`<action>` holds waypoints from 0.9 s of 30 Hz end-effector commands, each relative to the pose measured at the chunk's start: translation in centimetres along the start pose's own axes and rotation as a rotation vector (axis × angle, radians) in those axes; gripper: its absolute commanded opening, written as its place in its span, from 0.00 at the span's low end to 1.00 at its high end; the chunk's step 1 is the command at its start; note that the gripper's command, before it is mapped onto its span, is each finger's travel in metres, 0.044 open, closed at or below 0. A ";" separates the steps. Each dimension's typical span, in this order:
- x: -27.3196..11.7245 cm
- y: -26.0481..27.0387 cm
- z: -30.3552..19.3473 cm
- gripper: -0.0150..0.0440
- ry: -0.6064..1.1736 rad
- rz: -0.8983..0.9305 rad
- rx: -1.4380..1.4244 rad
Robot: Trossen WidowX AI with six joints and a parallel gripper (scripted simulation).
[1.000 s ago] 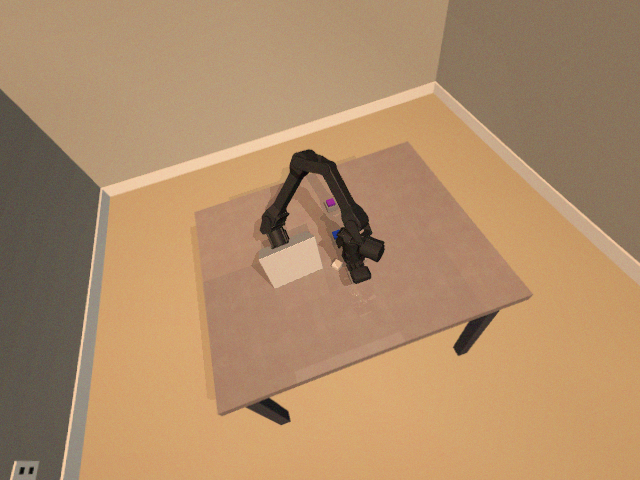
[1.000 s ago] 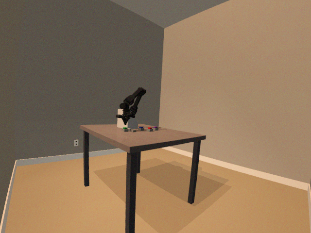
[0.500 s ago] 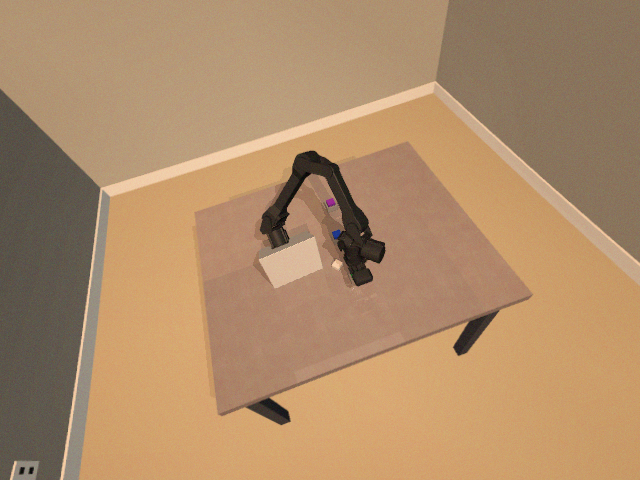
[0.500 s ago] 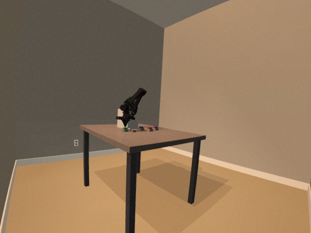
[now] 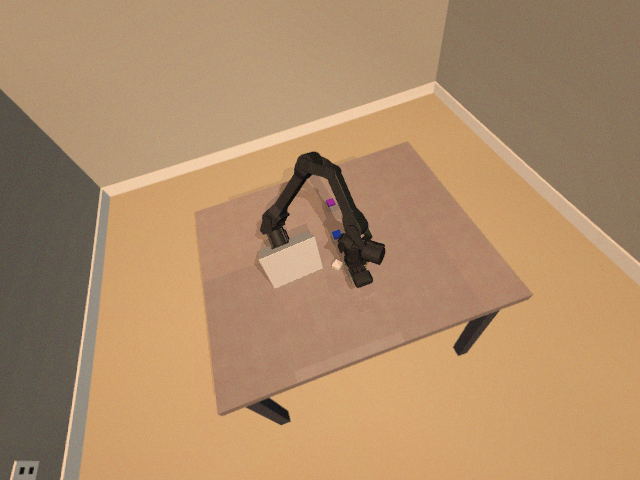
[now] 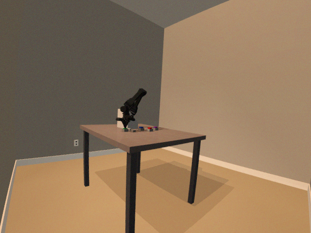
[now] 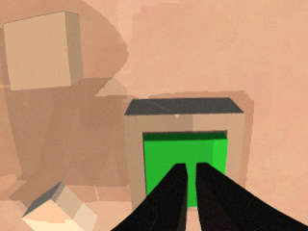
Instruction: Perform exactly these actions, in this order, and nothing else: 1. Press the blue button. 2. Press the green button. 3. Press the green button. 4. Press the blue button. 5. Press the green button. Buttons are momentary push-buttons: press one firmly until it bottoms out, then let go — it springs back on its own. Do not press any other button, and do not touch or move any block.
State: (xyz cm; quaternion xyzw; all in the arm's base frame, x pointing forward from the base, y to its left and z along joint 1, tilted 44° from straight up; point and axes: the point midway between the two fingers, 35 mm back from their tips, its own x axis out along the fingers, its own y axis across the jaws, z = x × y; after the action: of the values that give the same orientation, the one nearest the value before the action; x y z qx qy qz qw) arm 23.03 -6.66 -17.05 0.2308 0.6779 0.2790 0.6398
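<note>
The green button (image 6: 124,128) (image 7: 183,150) has a square cap in a grey-beige housing. Its cap sits low, near the housing's rim, in the wrist view; the arm hides it in the top view. My gripper (image 6: 125,127) (image 7: 190,172) is shut and empty, pointing down with its tips at the green cap. The blue button (image 5: 337,234) (image 6: 141,127) stands beside the arm, away from the fingertips, with its cap raised. The fingers cover the near part of the green button in the wrist view.
A pale block (image 5: 337,264) (image 7: 53,217) and a beige block (image 6: 132,130) (image 7: 38,52) lie near the green button. A purple button (image 5: 330,202) (image 6: 155,127) and a red button (image 6: 149,128) stand farther off. A white panel (image 5: 292,262) (image 6: 119,117) stands by the arm's base.
</note>
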 end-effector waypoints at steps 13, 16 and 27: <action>-2.2 0.0 -0.1 0.29 0.001 0.003 0.006; -3.3 0.1 -0.1 0.29 0.001 0.005 0.009; -2.2 0.1 -0.1 0.29 0.001 0.005 0.009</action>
State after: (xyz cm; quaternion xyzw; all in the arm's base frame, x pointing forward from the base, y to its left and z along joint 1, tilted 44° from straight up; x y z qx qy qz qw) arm 23.16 -8.37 -15.06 0.2349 0.6783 0.2783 0.6383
